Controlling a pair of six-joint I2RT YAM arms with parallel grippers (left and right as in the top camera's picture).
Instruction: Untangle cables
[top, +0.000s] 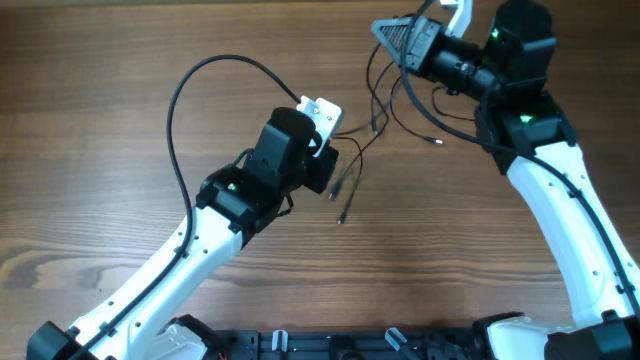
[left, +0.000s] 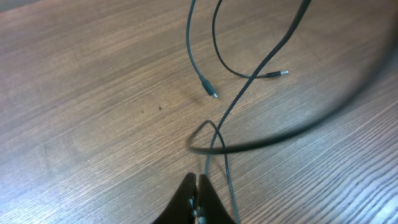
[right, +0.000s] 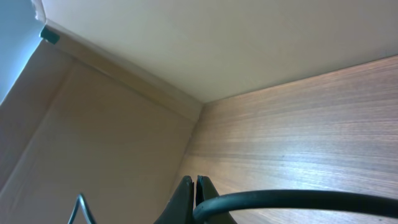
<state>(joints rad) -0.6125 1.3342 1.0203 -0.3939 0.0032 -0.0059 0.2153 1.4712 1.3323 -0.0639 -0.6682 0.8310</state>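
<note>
The thin dark cables (top: 375, 125) lie tangled on the wooden table between my two arms, with plug ends at the lower middle (top: 340, 215) and to the right (top: 436, 141). My left gripper (top: 335, 150) is held well above the table, just starting to open, holding nothing. In the left wrist view its fingers (left: 198, 180) are almost closed, and the cables (left: 249, 74) run away across the wood. My right gripper (top: 380, 30) is raised at the back, shut on cable strands that hang down from it. In the right wrist view the closed fingers (right: 194, 182) face the wall, with a dark cable (right: 298, 199) across them.
A thicker black cable (top: 172, 110) fixed to the left arm loops out over the table at the left. A blurred dark arc (left: 323, 115) crosses the left wrist view. The right wrist view shows the table's far edge and a beige wall (right: 124, 124).
</note>
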